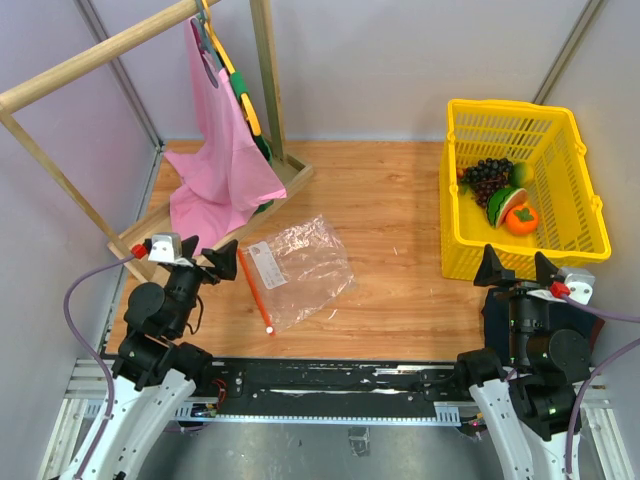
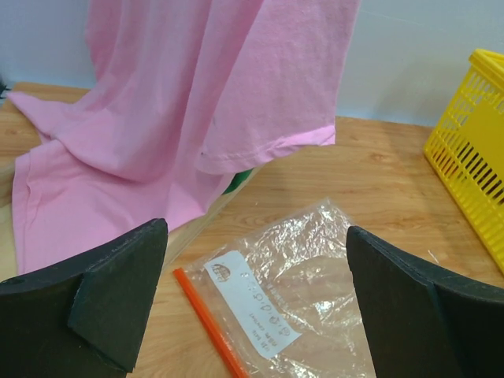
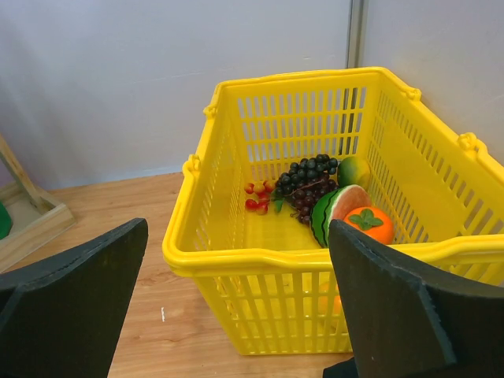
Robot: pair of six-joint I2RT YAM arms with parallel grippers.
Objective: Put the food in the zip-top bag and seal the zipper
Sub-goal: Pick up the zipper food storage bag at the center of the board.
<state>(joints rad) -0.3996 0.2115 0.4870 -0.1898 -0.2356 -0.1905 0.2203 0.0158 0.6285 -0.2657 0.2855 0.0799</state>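
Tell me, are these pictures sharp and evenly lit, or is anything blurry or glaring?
Top external: soft, even light, weak shadows; the zip-top bag glints faintly. Left wrist: bag and pink shirt sharp; the left gripper is dark, with little detail. Right wrist: yellow basket and grape bunch crisp, no glare.

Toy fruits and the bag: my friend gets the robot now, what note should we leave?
Left gripper: open, empty, near the clear crinkly plastic bag.
Right gripper: open, empty, facing the yellow plastic basket.
Dark purple grape bunch, green-rind watermelon slice and orange persimmon lie in it.
Bag lies flat on the table.
Done: nothing.
Left: bag the fruit, seal the orange-red zipper strip.
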